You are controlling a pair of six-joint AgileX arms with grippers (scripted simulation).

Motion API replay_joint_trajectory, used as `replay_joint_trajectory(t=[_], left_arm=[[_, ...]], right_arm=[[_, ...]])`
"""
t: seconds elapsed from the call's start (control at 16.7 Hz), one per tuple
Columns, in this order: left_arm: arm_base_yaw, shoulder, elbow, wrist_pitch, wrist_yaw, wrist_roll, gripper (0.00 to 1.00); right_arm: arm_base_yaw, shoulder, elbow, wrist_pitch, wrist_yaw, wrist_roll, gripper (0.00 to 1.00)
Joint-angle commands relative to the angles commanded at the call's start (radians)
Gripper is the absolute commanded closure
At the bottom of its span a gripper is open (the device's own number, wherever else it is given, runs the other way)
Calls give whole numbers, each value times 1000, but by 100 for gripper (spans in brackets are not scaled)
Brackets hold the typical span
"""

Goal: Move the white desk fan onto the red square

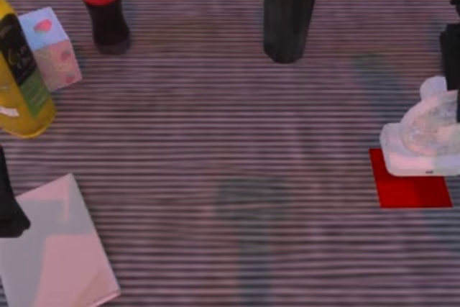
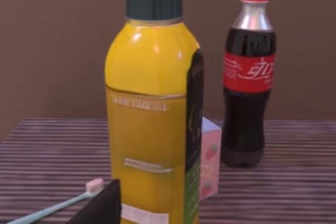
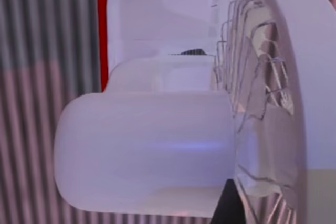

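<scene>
The white desk fan [image 1: 422, 136] is at the table's right edge, its squarish base over the far edge of the red square [image 1: 411, 186]. Most of the red patch shows in front of the base. My right gripper [image 1: 451, 70] comes down on the fan from behind and is shut on it. In the right wrist view the motor hub [image 3: 147, 150] fills the picture, with the wire cage [image 3: 262, 103] beside it and the base [image 3: 168, 14] beyond. One dark finger [image 3: 227, 209] presses by the hub; red [image 3: 102, 24] shows past the base. My left gripper [image 1: 8, 213] is parked at the left edge, open.
A yellow oil bottle [image 1: 18, 77], a small strawberry carton [image 1: 52, 48] and a cola bottle [image 1: 104, 5] stand at the back left. A black flask [image 1: 287, 8] stands at the back middle. A pale pink book [image 1: 54, 253] lies front left. A toothbrush [image 2: 52, 209] lies by the yellow bottle.
</scene>
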Motion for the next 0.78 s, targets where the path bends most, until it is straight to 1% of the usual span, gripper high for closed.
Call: replay_joint_trajectory(t=[0.12, 0.42, 0.66, 0.78], left_arm=[[0, 0, 0, 0, 0, 0, 0], [0, 0, 0, 0, 0, 0, 0], [0, 0, 0, 0, 0, 0, 0], [0, 0, 0, 0, 0, 0, 0]], right_arm=[[-5, 2, -16, 16, 0, 5, 100], [-5, 6, -121, 129, 1, 0, 100], [-5, 6, -126, 134, 1, 0, 100], [-5, 6, -126, 134, 1, 0, 85]])
